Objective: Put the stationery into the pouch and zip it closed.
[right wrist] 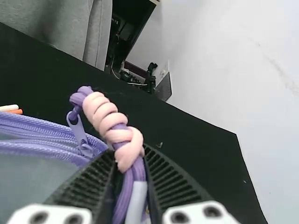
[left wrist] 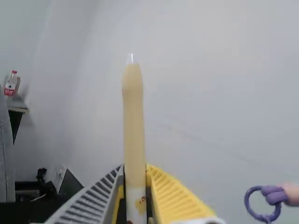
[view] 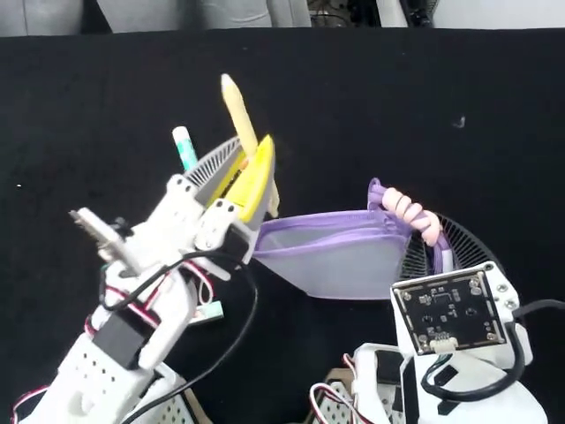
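High view, going left to right. A white pen with a teal end (view: 184,146) lies on the black table (view: 106,97), just left of the left gripper (view: 248,163) and partly tucked behind it. That gripper sits left of centre, one finger white and ribbed, the other yellow, and they're squeezed onto a cream-yellow pen (view: 238,110). The pen pokes out past the fingertips, pointing toward the far side of the table. In the left wrist view the left gripper (left wrist: 134,169) has the same pen (left wrist: 133,121) pinched right down the middle, with no gap on either side.

Next over, in the middle, is the purple mesh pouch (view: 340,252). Its left corner is just beside the yellow finger, and it stretches right to a strap wrapped in pink cord (view: 410,210).

The right gripper (view: 431,231), the one with black ribbed fingers, is at the near right, clamped onto that strap. The right wrist view shows it better: the right gripper (right wrist: 128,154) is closed tight around the purple strap, and the pink cord (right wrist: 112,126) bunches up just above the fingertips. The zip pull (right wrist: 79,135) hangs at the strap end of the pouch (right wrist: 32,135). Can't tell if the pouch is resting on the table or hanging clear of it.
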Robot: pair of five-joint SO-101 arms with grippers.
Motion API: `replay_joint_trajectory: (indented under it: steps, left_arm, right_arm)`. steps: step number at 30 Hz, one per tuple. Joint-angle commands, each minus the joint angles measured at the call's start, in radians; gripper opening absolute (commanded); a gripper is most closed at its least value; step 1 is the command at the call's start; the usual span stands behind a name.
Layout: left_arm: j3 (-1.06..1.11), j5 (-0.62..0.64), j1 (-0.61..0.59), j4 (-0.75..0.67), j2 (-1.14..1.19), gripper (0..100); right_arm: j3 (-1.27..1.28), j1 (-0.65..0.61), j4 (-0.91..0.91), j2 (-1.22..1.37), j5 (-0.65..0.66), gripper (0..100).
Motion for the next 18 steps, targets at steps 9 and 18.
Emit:
replay_joint_trajectory:
  steps: [9, 18]
  left_arm:
    - [0.157, -0.014, 0.116, -0.020, -0.120, 3]
    - [0.022, -0.011, 0.081, -0.068, -0.173, 3]
  right_arm:
    - [0.001, -0.012, -0.021, 0.033, 0.000, 1.1]
    - [0.001, -0.012, -0.021, 0.035, 0.000, 1.1]
